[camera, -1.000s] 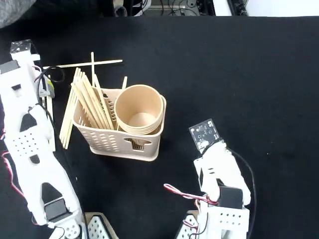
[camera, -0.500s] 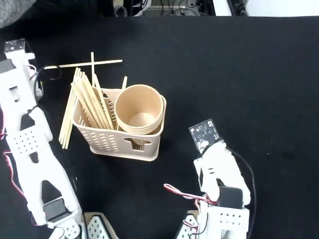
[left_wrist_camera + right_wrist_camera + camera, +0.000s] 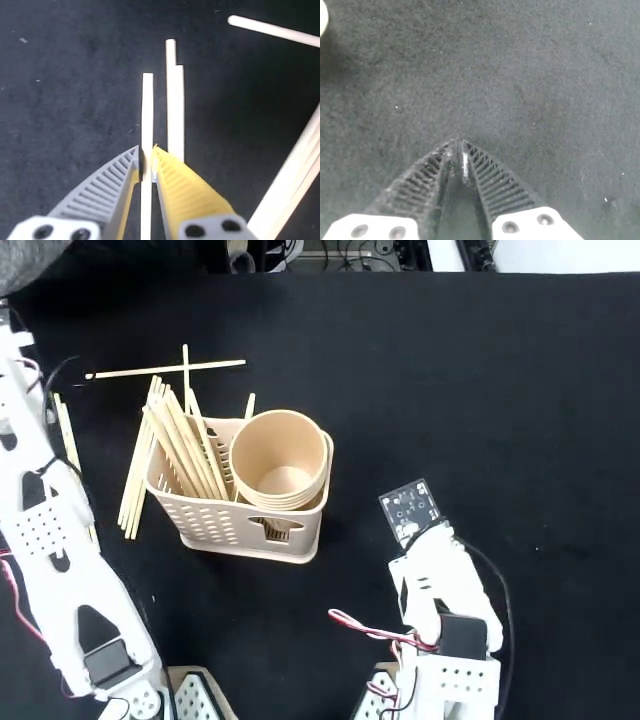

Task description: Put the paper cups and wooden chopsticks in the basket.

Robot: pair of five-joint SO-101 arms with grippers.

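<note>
Chopsticks are what remains to gather. The paper cups already sit nested in the basket, and a bundle of sticks stands tilted beside them inside it. A few leaning sticks rest against the basket's outer wall with their lower ends on the tabletop. A single stick lies flat just beyond the basket.

My left tool is pinched narrow on a single chopstick, with the free end running out ahead of the tips. A neighbouring stick lies parallel just beside it, outside the grip. In the high view these show as thin strips at the far left, well apart from the basket. I cannot tell whether the gripped one is off the tabletop. My right tool is closed on nothing, over bare tabletop on the other side of the basket.

I judge these sticks to be very light, stiff and smooth, so weight is no worry. Thin as they are, one held near an end will likely swing or twist between the tips. I'd want the hold nearer the middle, square across the flat faces. A hard squeeze should do no harm, but knocking the basket rim could flip the stick out.
</note>
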